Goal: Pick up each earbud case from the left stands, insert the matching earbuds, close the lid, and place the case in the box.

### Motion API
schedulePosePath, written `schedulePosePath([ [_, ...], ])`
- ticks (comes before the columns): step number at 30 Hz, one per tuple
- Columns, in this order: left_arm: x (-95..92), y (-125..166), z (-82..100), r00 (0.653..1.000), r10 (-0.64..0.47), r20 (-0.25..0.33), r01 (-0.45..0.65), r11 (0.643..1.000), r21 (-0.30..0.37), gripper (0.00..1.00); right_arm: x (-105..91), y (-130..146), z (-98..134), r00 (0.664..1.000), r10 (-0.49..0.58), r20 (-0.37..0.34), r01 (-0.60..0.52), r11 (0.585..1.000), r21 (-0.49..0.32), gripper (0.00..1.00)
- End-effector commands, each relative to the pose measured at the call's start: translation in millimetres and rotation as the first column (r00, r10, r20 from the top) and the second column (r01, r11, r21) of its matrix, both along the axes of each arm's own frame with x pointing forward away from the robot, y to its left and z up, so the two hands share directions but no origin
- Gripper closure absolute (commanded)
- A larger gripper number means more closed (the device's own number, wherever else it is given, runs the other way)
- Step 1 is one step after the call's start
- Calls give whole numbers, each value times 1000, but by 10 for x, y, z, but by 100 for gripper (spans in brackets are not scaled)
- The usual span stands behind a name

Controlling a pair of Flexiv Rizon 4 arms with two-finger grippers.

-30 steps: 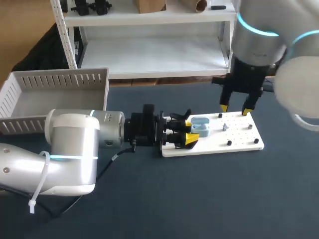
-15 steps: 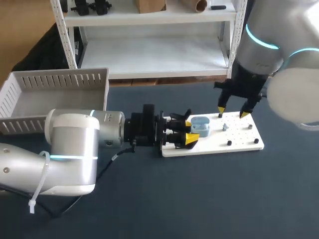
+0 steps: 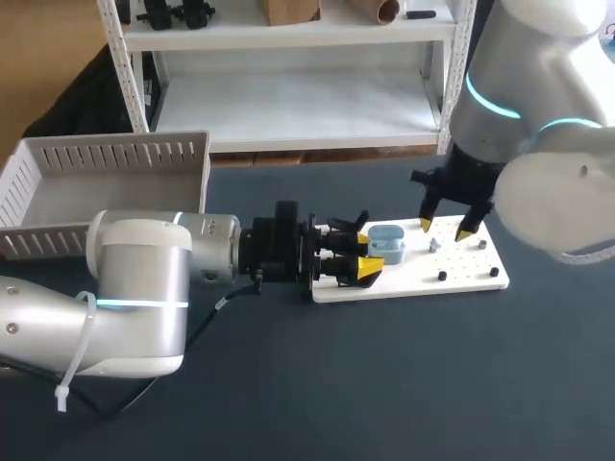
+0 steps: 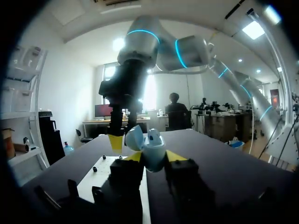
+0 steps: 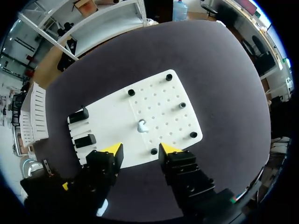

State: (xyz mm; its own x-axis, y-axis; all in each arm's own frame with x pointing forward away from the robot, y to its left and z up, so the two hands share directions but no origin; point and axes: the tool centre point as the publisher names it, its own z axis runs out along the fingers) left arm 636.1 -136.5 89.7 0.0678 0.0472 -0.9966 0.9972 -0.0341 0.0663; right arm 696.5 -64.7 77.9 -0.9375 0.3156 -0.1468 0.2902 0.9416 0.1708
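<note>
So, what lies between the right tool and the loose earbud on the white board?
Nothing but bare white board. The right wrist view shows the earbud just ahead of the right tool; a black peg stands to one side.

Showing a dark navy tabletop (image 3: 404,384), spreading from 8 o'clock round to 4 o'clock, catching soft, even light.

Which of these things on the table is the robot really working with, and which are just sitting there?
In the job: open blue earbud case, held in the left gripper; loose earbud on the white board, ahead of the open right gripper; two black stands on that board; slatted box.
Just there: small black pegs on the board; dark table.
</note>
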Motion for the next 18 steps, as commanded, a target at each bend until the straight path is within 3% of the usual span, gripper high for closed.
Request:
schedulePosePath([
  [1,8,-1,-9,1000,-2,1,2,1000,-2,100,4,39,-113,1000,-17,13,17,1000,-4,52],
  [6,8,-1,-9,1000,-2,1,2,1000,-2,100,23,35,-187,998,-49,28,49,999,7,58],
  [18,8,-1,-9,1000,-2,1,2,1000,-2,100,99,-15,-346,994,-100,50,99,995,11,60],
])
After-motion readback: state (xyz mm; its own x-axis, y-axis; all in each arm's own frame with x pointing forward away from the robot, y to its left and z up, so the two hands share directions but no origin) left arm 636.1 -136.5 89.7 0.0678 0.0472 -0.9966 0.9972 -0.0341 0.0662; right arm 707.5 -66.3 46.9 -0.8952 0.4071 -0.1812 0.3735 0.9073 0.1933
